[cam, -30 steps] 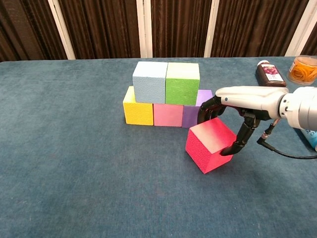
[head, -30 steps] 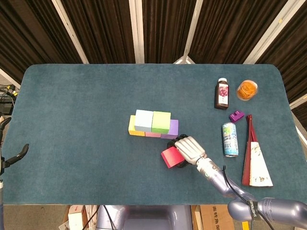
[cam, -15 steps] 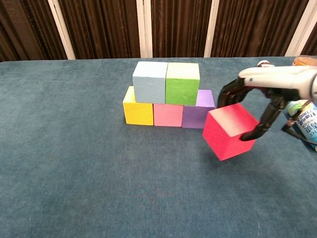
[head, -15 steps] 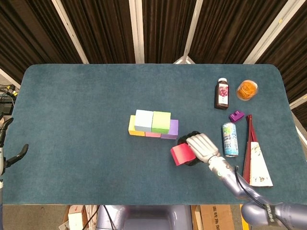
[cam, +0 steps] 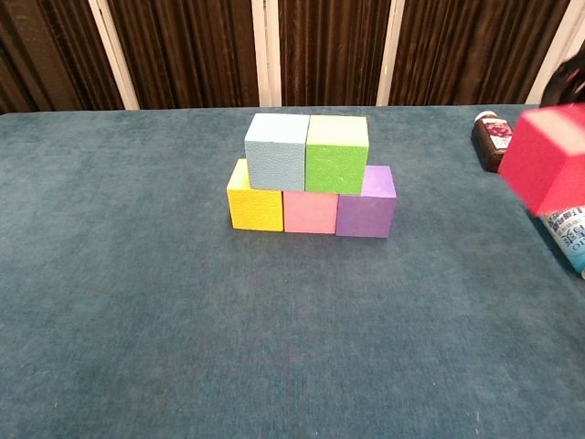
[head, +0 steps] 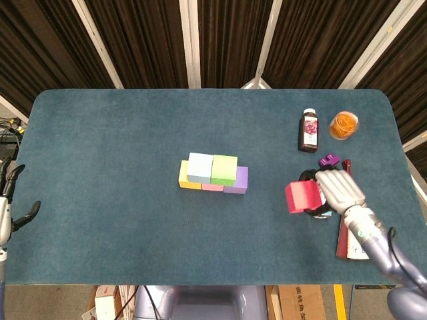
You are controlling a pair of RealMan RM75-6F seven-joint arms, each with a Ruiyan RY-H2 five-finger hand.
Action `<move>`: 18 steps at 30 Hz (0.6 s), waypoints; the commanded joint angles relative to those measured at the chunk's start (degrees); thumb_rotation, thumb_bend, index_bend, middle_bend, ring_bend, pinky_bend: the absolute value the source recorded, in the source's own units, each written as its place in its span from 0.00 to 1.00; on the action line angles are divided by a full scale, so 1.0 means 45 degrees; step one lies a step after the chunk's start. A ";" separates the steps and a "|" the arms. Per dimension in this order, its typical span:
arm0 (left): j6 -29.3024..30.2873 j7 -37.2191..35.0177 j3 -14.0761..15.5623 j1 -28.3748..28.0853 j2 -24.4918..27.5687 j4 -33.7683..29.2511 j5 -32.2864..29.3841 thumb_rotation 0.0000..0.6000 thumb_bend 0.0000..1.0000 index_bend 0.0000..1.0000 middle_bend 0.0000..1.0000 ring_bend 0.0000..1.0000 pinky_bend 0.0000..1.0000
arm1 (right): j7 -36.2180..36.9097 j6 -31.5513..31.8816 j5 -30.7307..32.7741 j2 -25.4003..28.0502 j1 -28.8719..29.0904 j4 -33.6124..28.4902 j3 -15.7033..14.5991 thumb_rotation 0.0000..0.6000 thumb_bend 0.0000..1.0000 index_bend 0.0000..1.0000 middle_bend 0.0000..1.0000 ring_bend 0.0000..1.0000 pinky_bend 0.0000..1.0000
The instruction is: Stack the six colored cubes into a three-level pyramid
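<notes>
A two-level stack stands mid-table: yellow cube (cam: pixel 254 208), pink cube (cam: pixel 310 212) and purple cube (cam: pixel 366 213) in a row, with a light blue cube (cam: pixel 276 151) and a green cube (cam: pixel 336 154) on top. My right hand (head: pixel 339 190) grips the red cube (head: pixel 301 197) in the air, well right of the stack; the red cube (cam: pixel 548 160) fills the chest view's right edge. Part of my left hand (head: pixel 8 200) shows at the head view's far left edge, away from the cubes, fingers apart and holding nothing.
At the right stand a dark juice bottle (head: pixel 308 131), an orange-filled cup (head: pixel 343 125), a small purple piece (head: pixel 328 161), a can (cam: pixel 570 236) behind my right hand, and a red-and-white cone-shaped pack (head: pixel 357 230).
My right hand lifted the red cube off the table and carried it up and to the right, away from the stack. The stack has not moved.
</notes>
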 commanded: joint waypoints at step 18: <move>-0.0788 0.0472 -0.0282 -0.0282 0.0244 -0.0074 -0.0768 1.00 0.32 0.15 0.00 0.00 0.00 | -0.3684 -0.0147 1.0508 -0.0726 0.8042 0.0923 0.0586 1.00 0.20 0.44 0.39 0.30 0.14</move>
